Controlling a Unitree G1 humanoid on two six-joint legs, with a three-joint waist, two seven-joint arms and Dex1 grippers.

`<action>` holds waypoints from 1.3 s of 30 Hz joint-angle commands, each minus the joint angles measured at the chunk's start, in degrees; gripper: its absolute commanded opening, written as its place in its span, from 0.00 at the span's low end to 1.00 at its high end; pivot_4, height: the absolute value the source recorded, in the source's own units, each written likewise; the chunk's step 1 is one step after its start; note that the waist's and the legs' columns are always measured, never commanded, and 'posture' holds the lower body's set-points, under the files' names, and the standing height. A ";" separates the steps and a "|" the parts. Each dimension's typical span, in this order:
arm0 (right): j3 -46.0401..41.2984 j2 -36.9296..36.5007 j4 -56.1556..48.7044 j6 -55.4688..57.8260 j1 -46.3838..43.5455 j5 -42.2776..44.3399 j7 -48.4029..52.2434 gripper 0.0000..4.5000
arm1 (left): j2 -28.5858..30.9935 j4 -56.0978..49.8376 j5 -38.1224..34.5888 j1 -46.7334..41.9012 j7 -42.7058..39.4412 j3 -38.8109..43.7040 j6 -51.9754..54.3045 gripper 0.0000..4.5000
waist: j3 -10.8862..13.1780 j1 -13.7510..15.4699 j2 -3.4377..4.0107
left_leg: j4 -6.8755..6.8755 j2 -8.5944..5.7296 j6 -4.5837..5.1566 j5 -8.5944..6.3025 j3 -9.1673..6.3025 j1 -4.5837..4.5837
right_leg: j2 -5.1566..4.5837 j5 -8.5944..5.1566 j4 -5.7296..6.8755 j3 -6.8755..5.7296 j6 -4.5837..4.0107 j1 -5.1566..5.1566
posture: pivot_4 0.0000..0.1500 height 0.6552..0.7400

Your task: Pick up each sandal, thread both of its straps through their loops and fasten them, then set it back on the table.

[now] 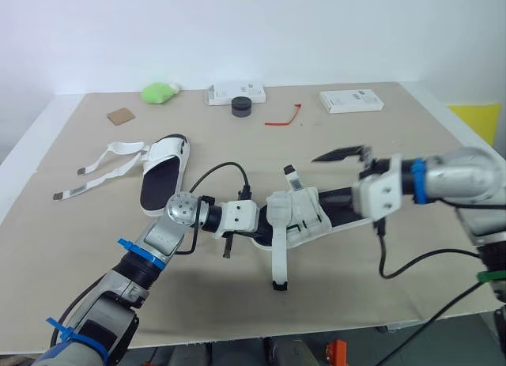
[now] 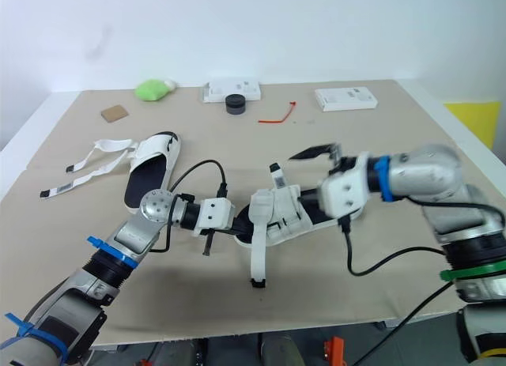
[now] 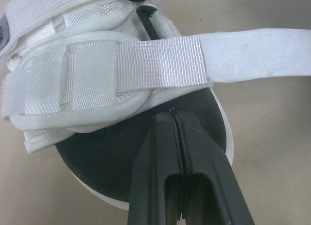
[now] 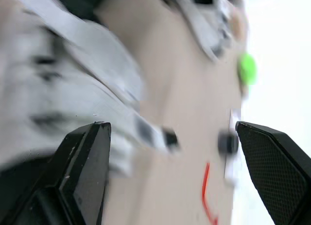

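Observation:
A white sandal with a black footbed (image 1: 304, 216) lies mid-table. One loose strap (image 1: 279, 259) hangs down to the table, and a grey-tipped strap end (image 1: 292, 176) sticks up. My left gripper (image 3: 173, 115) is shut and empty, its tips on the sandal's footbed just under the padded upper (image 3: 77, 84). My right gripper (image 4: 170, 132) is open wide at the sandal's other end, its upper finger (image 1: 340, 154) above the sandal. A second sandal (image 1: 164, 172) lies at the left, its straps (image 1: 103, 167) spread loose on the table.
Along the far edge lie a green object (image 1: 158, 92), a white box (image 1: 236, 91), a black round piece (image 1: 241, 107), a red tie (image 1: 283, 117) and another white box (image 1: 352, 101). A brown card (image 1: 121, 116) lies far left. Cables trail from both wrists.

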 commanded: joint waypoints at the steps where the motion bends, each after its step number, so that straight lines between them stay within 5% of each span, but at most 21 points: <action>1: -7.23 -9.35 -15.53 31.69 5.55 22.88 4.72 0.98 | 0.64 1.47 1.37 1.47 -0.64 -1.64 1.37 0.00 | 0.01 0.25 0.06 | -0.06 -0.01 0.00 0.00 -0.03 -0.02 | -0.02 -0.02 0.00 -0.02 -0.05 -0.01 | 1.00 1.00; 4: -12.33 -22.01 -26.41 57.70 13.42 45.27 10.49 0.98 | 0.60 1.38 1.37 1.62 -0.71 -1.73 1.35 0.00 | -0.01 0.32 0.31 | -0.27 -0.10 0.01 -0.09 -0.03 -0.03 | -0.15 0.06 0.00 -0.04 -0.10 -0.04 | 1.00 1.00; 8: -13.77 -23.46 -29.58 73.43 14.57 60.52 3.25 0.98 | 0.65 1.37 1.41 1.74 -0.77 -1.85 1.24 0.00 | -0.05 0.02 -0.02 | -0.34 -0.03 -0.01 -0.18 -0.09 0.33 | -0.12 -0.35 -0.08 -0.17 -0.01 0.29 | 1.00 1.00; 16: 2.52 -11.74 -23.37 83.33 13.35 98.35 -46.71 0.98 | 1.32 -1.16 1.56 3.37 0.00 -1.96 1.64 0.00 | -0.25 -0.14 -0.63 | -0.22 -0.05 -0.03 -0.15 0.05 0.29 | -0.16 -0.21 -0.09 -0.02 0.04 0.22 | 1.00 1.00; 22: 7.98 -5.60 -19.72 83.78 11.50 103.73 -61.62 0.98 | 1.59 -3.46 1.58 4.30 0.43 -2.05 2.62 0.00 | -0.27 -0.09 -0.64 | -0.24 -0.05 0.01 -0.18 -0.05 -0.13 | -0.10 -0.18 -0.10 -0.05 0.38 -0.10 | 1.00 1.00; 37: 12.13 4.27 -17.67 87.52 6.04 104.22 -68.40 0.98 | 1.68 -3.01 2.66 3.63 1.34 -2.13 0.53 0.00 | -0.27 -0.10 -0.63 | -0.27 0.01 0.05 -0.19 -0.10 -0.21 | -0.02 -0.16 -0.10 -0.08 0.31 -0.19 | 1.00 1.00; 39: 11.88 4.58 -17.48 88.15 5.96 103.38 -68.11 0.80 | 1.64 -2.69 2.38 3.53 1.36 -1.87 -0.77 0.00 | -0.27 -0.10 -0.63 | -0.27 0.01 0.05 -0.19 -0.10 -0.21 | -0.02 -0.16 -0.10 -0.08 0.31 -0.19 | 1.00 1.00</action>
